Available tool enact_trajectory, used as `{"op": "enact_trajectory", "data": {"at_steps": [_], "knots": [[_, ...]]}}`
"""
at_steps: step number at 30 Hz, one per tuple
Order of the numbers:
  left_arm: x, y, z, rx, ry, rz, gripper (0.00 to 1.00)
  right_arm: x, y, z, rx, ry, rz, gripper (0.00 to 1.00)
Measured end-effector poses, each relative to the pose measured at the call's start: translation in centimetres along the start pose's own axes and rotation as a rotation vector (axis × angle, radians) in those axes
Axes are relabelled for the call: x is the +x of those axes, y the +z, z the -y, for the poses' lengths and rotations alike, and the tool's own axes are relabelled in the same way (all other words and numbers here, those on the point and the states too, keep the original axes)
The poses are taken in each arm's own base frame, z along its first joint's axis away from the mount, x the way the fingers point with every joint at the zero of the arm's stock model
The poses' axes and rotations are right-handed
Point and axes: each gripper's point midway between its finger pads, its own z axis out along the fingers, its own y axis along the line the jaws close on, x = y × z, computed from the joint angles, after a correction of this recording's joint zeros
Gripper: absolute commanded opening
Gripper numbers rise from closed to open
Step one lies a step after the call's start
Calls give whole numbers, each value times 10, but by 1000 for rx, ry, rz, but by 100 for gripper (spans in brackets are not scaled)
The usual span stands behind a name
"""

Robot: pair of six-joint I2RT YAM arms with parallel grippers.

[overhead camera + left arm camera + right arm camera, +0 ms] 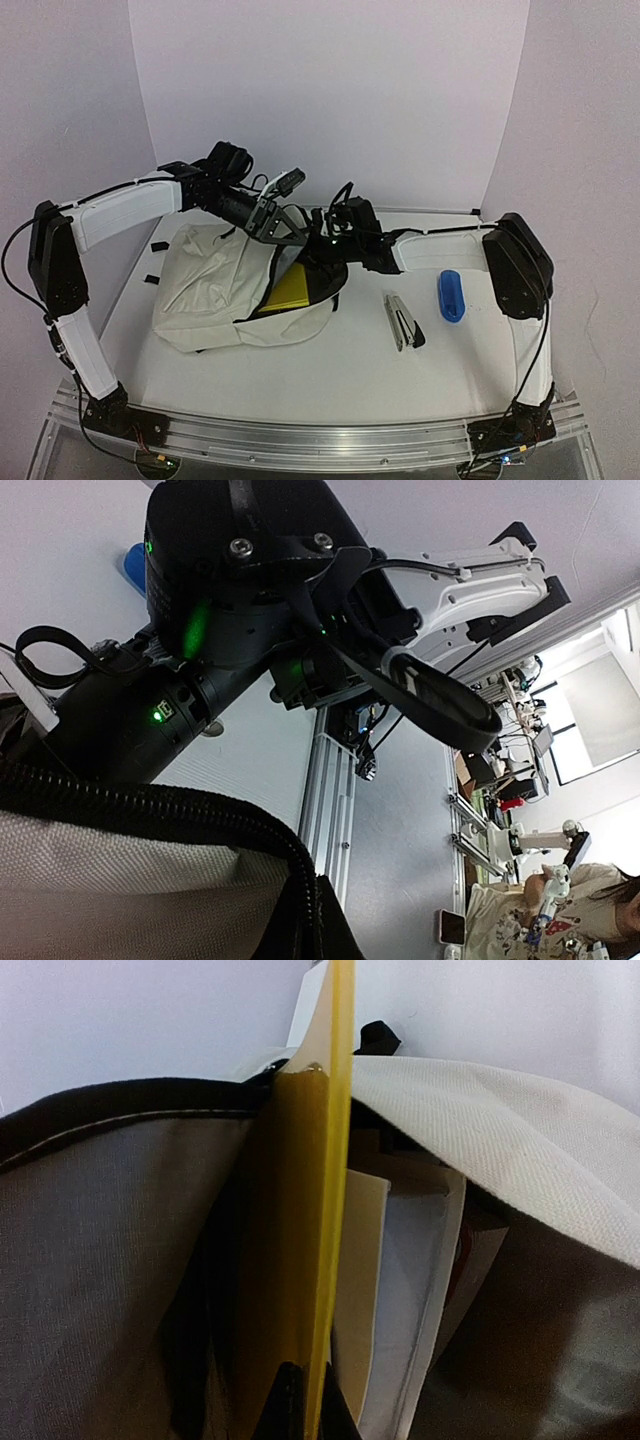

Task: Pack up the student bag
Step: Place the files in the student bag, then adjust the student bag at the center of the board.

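Both jaws are closed: the left gripper [283, 228] pinches the student bag [205, 290] by its rim, propping open its mouth where it lies between the arms. The right gripper [305, 1405] clamps a yellow folder [300, 1260]. Best slide it straight down beside the papers [400, 1290].

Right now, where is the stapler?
In the top view the stapler lies on the table on the robot's right side, between the open student bag and a blue oblong object, clear of both arms.
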Motion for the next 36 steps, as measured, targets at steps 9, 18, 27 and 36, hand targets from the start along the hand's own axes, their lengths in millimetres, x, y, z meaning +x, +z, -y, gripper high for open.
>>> {"op": "enact_trajectory", "data": {"at_steps": [9,18,27,36], "knots": [[2,2,-9,-35,-10,7,0,6,14,-7,-24,-26,-16,26],[5,5,0,-118,19,22,12,-5,-39,31,123,-29,97,57],[-2,9,-3,-152,18,48,75,-93,-174,5,226,-118,455,71],[-7,-9,-26,-275,-58,113,88,-78,-147,23,334,-253,292,66]]}}
